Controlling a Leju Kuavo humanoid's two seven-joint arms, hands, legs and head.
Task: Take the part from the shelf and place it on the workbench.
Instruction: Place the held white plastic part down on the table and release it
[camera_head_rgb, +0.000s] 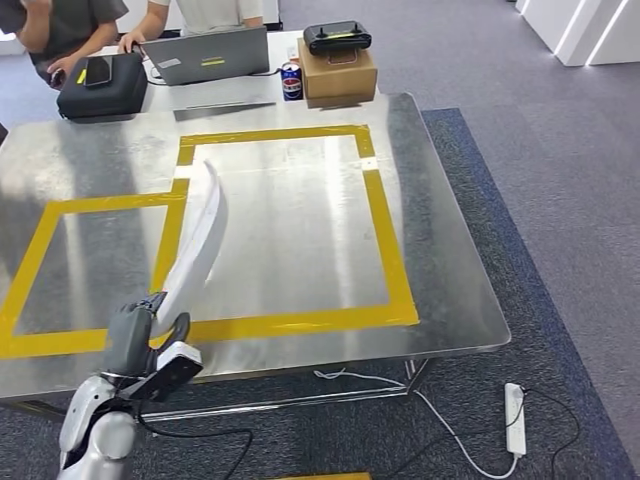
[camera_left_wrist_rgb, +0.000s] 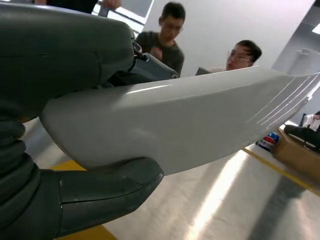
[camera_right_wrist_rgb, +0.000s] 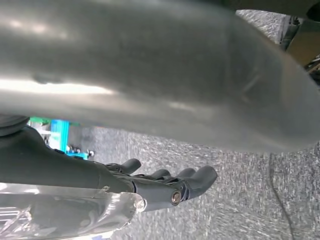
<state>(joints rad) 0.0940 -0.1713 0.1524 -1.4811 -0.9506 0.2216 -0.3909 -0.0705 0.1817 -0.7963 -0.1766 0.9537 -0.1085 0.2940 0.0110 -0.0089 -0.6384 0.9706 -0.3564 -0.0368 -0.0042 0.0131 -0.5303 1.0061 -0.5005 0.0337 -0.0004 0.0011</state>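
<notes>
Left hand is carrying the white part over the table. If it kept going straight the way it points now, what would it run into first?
Probably nothing soon. The left hand points up the workbench; the white part it grips leads over bare metal and yellow tape. Farthest along sits the laptop, though depth is unclear.

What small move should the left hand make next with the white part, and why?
Probably lower it onto the workbench and then release. The left hand grips the white part by its near end at the table's front edge, and the part reaches out over the yellow tape, seemingly not yet laid flat on the metal.
</notes>
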